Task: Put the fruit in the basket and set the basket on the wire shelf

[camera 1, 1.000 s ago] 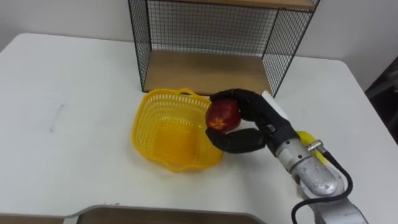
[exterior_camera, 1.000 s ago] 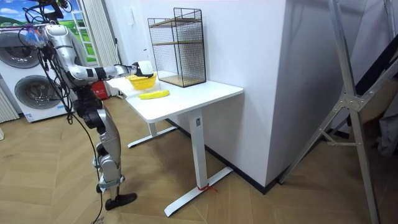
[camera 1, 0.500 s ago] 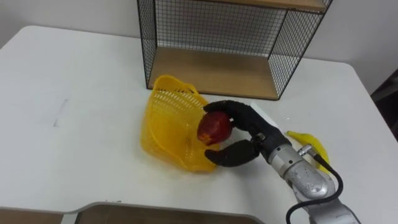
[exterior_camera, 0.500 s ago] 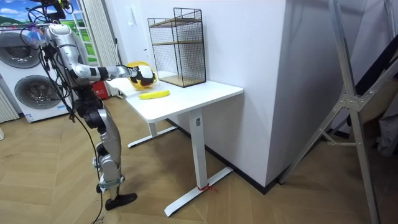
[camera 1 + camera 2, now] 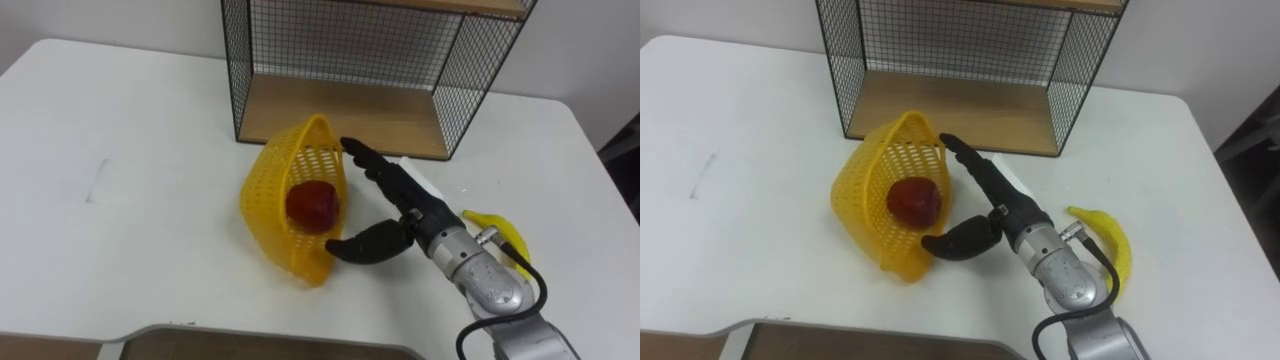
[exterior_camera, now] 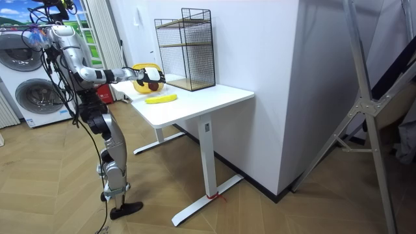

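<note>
**While the basket stands tipped on its side, the apple rests inside and the hand is spread open**

Reaching in from 5 o'clock, the right hand [image 5: 405,203] has let go. Its fingers [image 5: 365,162] stretch straight toward 11 o'clock along the raised rim of the yellow basket [image 5: 265,215]. The thumb [image 5: 362,244] points to 9 o'clock at the basket's lower edge. Whether either touches the mesh cannot be told.

Half a second ago the hand held the apple [image 5: 313,205] at the basket's mouth. Now the fruit lies against the mesh inside, free of the hand, and the basket has tilted up more steeply, its opening facing 3 o'clock. A second ago the basket sat flat on its base.

On the white tabletop [image 5: 130,160], the wire shelf [image 5: 340,45] stands at the basket's 12 o'clock, its wooden bottom board [image 5: 340,118] bare. A banana [image 5: 503,235] lies at the hand's 3 o'clock, beside the wrist. In the room view the robot stands at the tabletop's end with its right arm stretched out over it.
</note>
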Controlling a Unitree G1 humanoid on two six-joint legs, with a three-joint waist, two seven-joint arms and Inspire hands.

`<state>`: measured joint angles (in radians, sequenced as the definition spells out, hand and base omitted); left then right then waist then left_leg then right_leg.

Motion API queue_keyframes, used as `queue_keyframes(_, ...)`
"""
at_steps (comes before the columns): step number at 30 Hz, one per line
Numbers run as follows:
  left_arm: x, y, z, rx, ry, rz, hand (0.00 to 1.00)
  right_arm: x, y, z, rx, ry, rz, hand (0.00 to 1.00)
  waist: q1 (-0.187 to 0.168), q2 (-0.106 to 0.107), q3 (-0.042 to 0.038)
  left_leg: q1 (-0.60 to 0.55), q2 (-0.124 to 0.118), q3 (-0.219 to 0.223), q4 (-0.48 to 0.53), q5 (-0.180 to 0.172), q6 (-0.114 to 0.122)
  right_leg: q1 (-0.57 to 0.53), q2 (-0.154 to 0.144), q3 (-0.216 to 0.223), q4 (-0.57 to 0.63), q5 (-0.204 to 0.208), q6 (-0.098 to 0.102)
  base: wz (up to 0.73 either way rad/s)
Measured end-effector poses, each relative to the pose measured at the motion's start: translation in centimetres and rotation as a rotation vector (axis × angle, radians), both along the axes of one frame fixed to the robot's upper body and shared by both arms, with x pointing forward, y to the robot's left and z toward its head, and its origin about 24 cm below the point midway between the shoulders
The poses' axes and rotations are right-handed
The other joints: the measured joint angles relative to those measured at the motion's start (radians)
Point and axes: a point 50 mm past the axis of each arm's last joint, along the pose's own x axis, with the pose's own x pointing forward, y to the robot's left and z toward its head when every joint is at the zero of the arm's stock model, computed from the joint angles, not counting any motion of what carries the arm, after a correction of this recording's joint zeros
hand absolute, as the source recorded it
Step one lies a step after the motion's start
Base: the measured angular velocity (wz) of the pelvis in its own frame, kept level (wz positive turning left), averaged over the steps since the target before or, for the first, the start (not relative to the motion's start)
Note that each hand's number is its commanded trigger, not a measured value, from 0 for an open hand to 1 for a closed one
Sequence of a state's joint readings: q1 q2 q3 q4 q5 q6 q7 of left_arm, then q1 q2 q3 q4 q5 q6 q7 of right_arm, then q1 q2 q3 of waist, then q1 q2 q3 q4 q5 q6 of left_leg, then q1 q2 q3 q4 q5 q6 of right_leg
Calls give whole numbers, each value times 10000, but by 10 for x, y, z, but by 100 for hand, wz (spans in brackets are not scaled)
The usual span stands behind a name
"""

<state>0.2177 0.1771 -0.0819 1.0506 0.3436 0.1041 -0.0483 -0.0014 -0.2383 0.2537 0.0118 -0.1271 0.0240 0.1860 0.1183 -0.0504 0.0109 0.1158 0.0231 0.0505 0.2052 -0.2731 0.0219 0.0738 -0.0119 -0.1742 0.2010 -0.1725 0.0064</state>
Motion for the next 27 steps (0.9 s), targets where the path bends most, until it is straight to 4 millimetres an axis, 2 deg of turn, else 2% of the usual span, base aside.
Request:
queue_keyframes(16, -1, 0, 0, -9, -3, 3, 0, 0, 0, -1, 81, 59, 19, 0, -29, 52, -19, 35, -2, 26, 70, 2, 2, 8, 5, 91, -21, 0, 0, 0)
queue_keyframes(19, -6, 0, 0, -13, 124, 50, 0, 0, 1, 1, 837, 246, 56, 0, -50, 105, -20, 12, 5, 23, 112, 2, 2, 12, 24, 197, -21, 0, 0, 0)
queue_keyframes(22, -6, 0, 0, -34, 141, 57, 0, 2, 0, 12, 2221, 104, -122, 0, -101, 199, -13, 3, 5, 35, 126, 1, 1, 12, 22, 179, -9, 1, -1, 0)
queue_keyframes(25, -7, -1, 0, -67, 137, 56, 0, 4, -7, 28, 3408, -361, -580, 0, -100, 330, -101, 19, 3, 42, 75, 1, 1, 16, 21, 183, 16, 1, -1, 0)
queue_keyframes(27, -8, 1, 0, -29, 157, 154, 0, 5, -11, 36, 3851, -687, -830, 0, -107, 343, -105, 35, 5, 45, 70, 1, 1, 18, 22, 187, 27, 1, -1, 0)
